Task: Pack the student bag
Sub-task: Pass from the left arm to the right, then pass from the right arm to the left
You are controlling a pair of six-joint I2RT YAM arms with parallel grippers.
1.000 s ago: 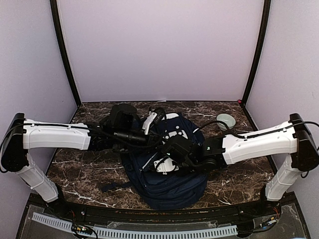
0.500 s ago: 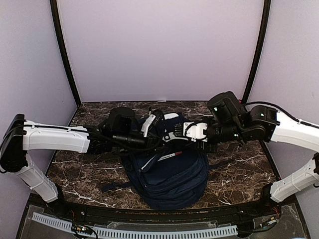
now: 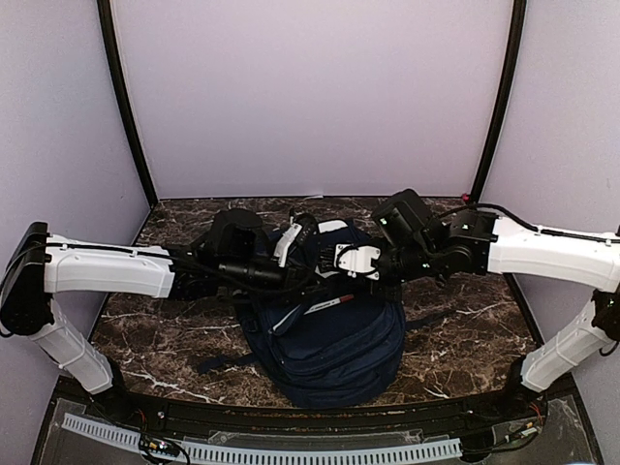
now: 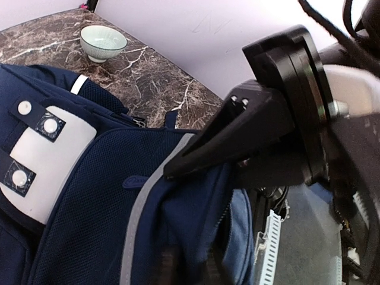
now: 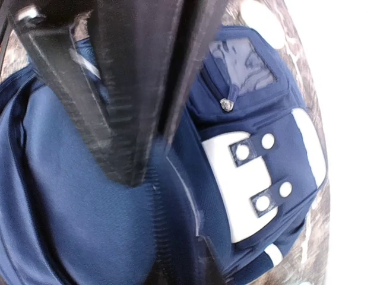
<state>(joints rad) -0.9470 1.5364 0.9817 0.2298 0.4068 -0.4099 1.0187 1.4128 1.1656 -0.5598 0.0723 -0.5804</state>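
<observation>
The student bag (image 3: 329, 339), navy with grey stripes and a white slotted patch (image 5: 255, 178), lies in the middle of the marble table. My left gripper (image 3: 291, 260) is at the bag's upper left. In the left wrist view it (image 4: 178, 177) is shut on the striped edge of the bag's (image 4: 89, 196) opening and holds it up. My right gripper (image 3: 334, 263) is over the bag's top. In the right wrist view its blurred fingers (image 5: 127, 107) meet just above the zip edge of the bag (image 5: 65, 225). A white pen-like thing with a red end (image 3: 327, 303) lies in the opening.
A pale green bowl (image 4: 103, 41) stands on the table (image 3: 174, 339) at the back right, beyond the bag; the right arm hides it in the top view. Dark straps (image 3: 218, 364) trail off the bag toward the front left. Walls close in the table on three sides.
My right gripper left the bag's front, rose toward the back right, then came back left over the bag's top. The left gripper and the bag have stayed put.
</observation>
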